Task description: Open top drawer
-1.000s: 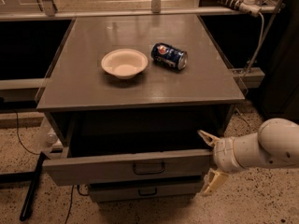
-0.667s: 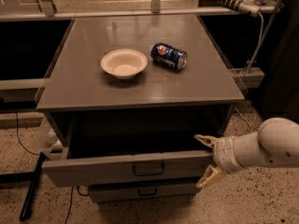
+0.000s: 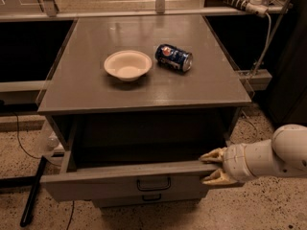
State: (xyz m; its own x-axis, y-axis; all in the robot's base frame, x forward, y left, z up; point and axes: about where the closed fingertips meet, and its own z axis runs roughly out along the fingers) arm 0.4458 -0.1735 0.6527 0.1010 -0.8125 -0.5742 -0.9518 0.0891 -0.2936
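The top drawer is the upper grey drawer of the cabinet. It stands pulled out, its dark interior showing, with a small black bar handle in the middle of its front. My gripper comes in from the right, at the right end of the drawer front. Its fingers are apart: the upper fingertip lies by the front's top edge and the lower one against its face.
A white bowl and a blue soda can lying on its side sit on the grey cabinet top. A lower drawer's handle shows below. A black pole leans on the speckled floor at the left.
My gripper's fingers have come closer together at the right end of the drawer front. The drawer sits slightly further out.
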